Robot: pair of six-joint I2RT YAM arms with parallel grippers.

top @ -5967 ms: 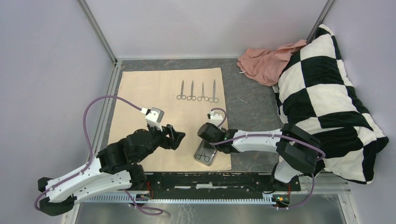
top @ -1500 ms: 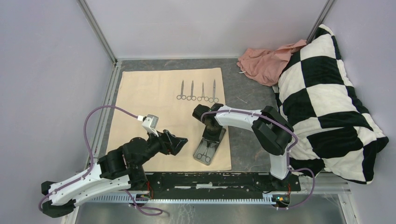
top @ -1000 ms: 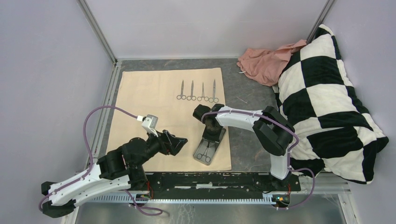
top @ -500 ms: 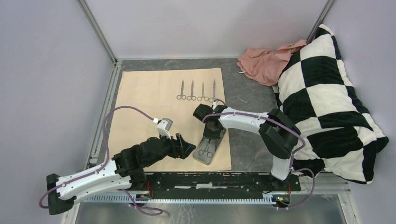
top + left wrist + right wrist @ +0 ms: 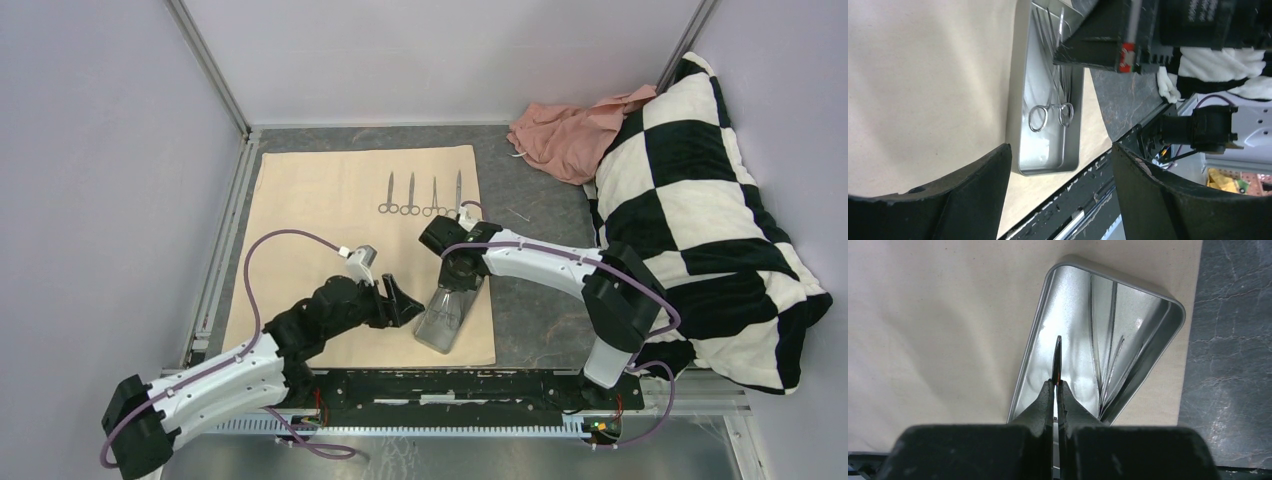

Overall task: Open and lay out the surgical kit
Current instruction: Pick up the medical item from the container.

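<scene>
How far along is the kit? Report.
Done: cloth spread, four instruments in a row. In hand: right pincer shut over the tray; left pincer open beside it. Left: at least one instrument lies in the tray.

Dark grey table (image 5: 550, 215), beige cloth (image 5: 320, 200), pink cloth (image 5: 565, 130), checkered pillow (image 5: 700, 200)

Even, diffuse overhead light, top view bright and sharp with faint soft arm shadows on cloth (image 5: 310, 200); right wrist view: strong glare streaks inside tray (image 5: 1070, 315); left wrist view: fingers (image 5: 958, 195) of left end effector (image 5: 1061, 147) dark, defocused.
</scene>
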